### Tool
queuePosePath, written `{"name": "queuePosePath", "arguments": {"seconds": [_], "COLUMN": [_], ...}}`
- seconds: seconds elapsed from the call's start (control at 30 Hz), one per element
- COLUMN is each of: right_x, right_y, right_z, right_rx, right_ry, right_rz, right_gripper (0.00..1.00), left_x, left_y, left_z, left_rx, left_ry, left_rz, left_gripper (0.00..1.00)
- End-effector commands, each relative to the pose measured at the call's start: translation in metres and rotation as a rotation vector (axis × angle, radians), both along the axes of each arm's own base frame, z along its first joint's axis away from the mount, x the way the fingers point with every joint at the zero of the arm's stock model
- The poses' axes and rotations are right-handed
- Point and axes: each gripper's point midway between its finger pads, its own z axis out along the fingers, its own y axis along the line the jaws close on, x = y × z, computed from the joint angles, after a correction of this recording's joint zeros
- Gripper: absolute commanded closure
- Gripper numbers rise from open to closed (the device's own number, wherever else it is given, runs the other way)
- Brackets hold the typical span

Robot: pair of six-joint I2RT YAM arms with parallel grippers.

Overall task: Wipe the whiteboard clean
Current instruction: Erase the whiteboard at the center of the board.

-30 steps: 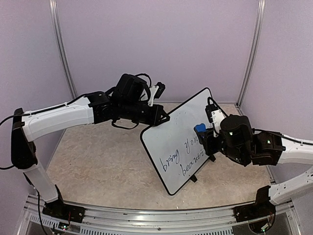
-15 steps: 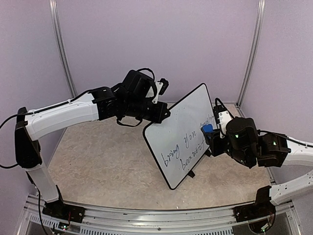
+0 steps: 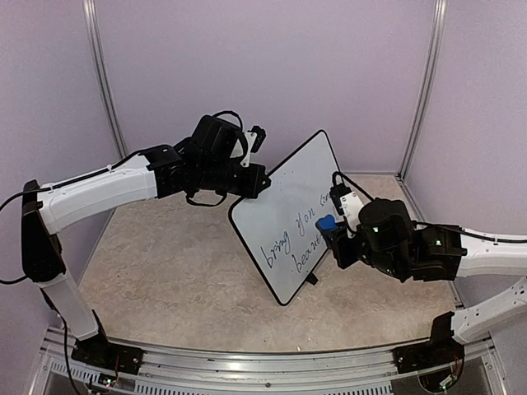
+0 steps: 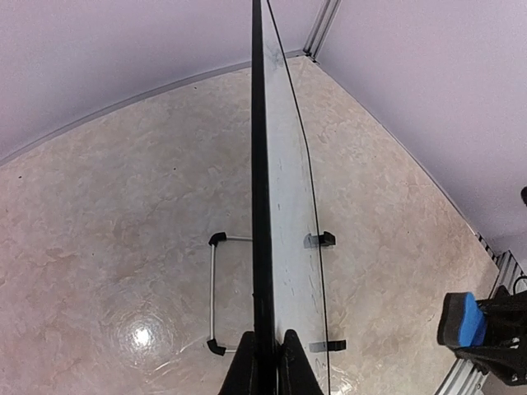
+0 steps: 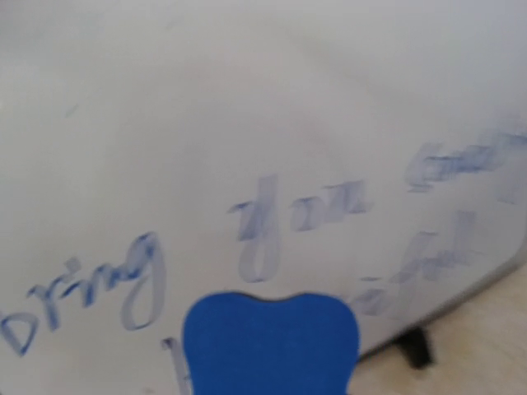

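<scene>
Whiteboard (image 3: 284, 216) stands tilted, pinched by left gripper (image 4: 265, 352).

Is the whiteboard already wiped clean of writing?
No, blue handwriting shows across the whiteboard, just above the eraser.

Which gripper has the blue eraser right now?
The right gripper, shut on the blue eraser, facing the writing on the whiteboard. The left gripper only clamps the whiteboard's edge.
</scene>
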Motion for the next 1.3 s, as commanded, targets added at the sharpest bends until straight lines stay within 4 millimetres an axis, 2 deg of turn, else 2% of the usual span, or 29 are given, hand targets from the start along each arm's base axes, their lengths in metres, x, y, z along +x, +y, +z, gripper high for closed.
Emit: {"name": "queuePosePath", "arguments": {"seconds": [0.0, 0.07, 0.2, 0.33, 0.5, 0.73, 1.07, 1.27], "right_x": [0.000, 0.002, 0.009, 0.016, 0.017, 0.009, -0.006, -0.001], "right_y": [0.055, 0.074, 0.101, 0.124, 0.148, 0.151, 0.168, 0.161], "right_z": [-0.002, -0.004, 0.000, 0.007, 0.005, -0.003, -0.032, -0.051], "right_rx": [-0.022, -0.036, -0.022, -0.004, -0.016, 0.004, -0.098, -0.133], "right_ry": [-0.032, -0.048, -0.057, -0.057, -0.026, 0.021, 0.055, 0.080], "right_rz": [0.211, 0.277, 0.377, 0.454, 0.511, 0.509, 0.496, 0.439], "right_gripper": [0.70, 0.69, 0.69, 0.69, 0.70, 0.71, 0.71, 0.71], "left_x": [0.012, 0.012, 0.012, 0.015, 0.018, 0.025, 0.026, 0.023], "left_y": [0.017, 0.019, 0.026, 0.031, 0.034, 0.039, 0.039, 0.039], "left_z": [-0.003, -0.002, 0.014, 0.013, 0.012, 0.005, 0.000, 0.001], "left_rx": [-0.008, -0.045, -0.105, -0.144, -0.175, -0.199, -0.204, -0.211], "left_ry": [-0.069, -0.075, -0.095, -0.074, -0.049, -0.013, 0.003, 0.003], "left_rz": [-0.026, -0.045, -0.061, -0.069, -0.071, -0.057, -0.050, -0.056], "left_gripper": [1.00, 1.00, 1.00, 1.00, 1.00, 1.00, 1.00, 1.00]}}
